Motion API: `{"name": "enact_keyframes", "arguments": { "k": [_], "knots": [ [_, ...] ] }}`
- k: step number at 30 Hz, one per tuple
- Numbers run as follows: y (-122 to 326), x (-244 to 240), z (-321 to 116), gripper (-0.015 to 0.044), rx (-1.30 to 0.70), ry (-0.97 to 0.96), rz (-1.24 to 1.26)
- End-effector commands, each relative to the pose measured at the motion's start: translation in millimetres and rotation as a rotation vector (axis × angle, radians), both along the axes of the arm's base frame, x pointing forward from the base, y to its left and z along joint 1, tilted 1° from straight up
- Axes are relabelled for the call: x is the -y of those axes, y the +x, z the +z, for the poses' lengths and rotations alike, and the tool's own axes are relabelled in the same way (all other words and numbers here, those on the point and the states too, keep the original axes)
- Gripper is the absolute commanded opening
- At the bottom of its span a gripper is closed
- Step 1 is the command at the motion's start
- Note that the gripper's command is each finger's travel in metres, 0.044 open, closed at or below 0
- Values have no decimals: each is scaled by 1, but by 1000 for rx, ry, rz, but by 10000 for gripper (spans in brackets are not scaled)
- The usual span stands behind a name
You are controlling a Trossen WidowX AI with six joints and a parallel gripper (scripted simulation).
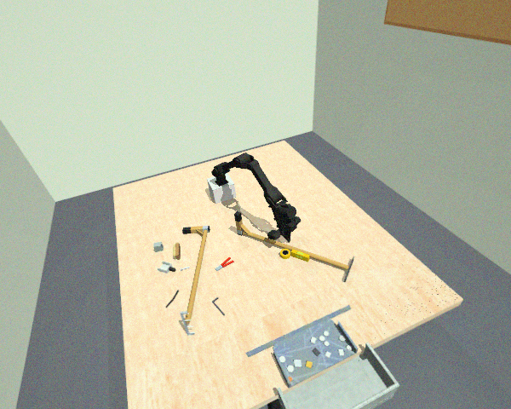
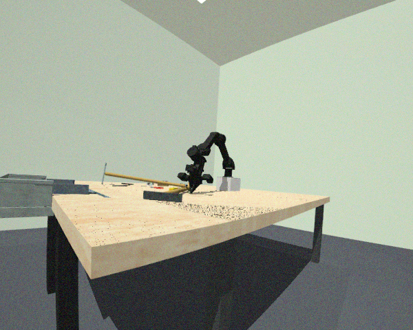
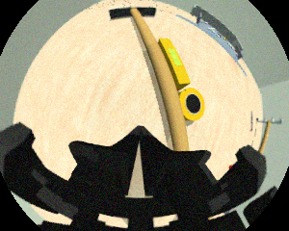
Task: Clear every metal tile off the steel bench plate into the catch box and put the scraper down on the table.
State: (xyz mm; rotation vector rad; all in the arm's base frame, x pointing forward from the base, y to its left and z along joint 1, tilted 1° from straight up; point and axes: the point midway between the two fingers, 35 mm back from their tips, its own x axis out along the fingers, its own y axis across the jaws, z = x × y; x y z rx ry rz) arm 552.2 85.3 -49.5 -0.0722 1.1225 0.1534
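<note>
The long scraper (image 1: 323, 258) (image 3: 160, 67) (image 2: 162, 196) lies on the table, its wooden handle running from a raised black-tipped grip to a wide dark blade (image 1: 348, 269) (image 3: 132, 12). My gripper (image 1: 288, 240) (image 2: 191, 192) (image 3: 140, 129) is shut and empty, its tips low over the table beside the handle; in the wrist view the handle passes to their right. The steel plate (image 1: 293, 343) at the table's front edge carries several white tiles, a dark tile (image 1: 316, 351), a yellow-orange tile (image 1: 309, 364) and a small orange one (image 1: 289, 378). The catch box (image 1: 335, 387) (image 2: 23, 199) adjoins its far end.
A yellow ring (image 1: 284, 253) (image 3: 192, 104) and a yellow level (image 1: 300, 255) (image 3: 173, 63) lie close beside the scraper's handle. A long rake (image 1: 197, 274), red-handled pliers (image 1: 223, 263), a hex key (image 1: 219, 307) and small blocks lie farther left. A blue-grey strip (image 1: 300, 330) borders the plate.
</note>
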Motion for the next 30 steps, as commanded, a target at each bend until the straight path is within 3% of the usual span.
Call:
{"name": "enact_keyframes", "arguments": {
  "k": [1,30],
  "knots": [
    [4,3,2,0,5,1,5],
    [20,27,2,0,6,-2,5]
  ]
}}
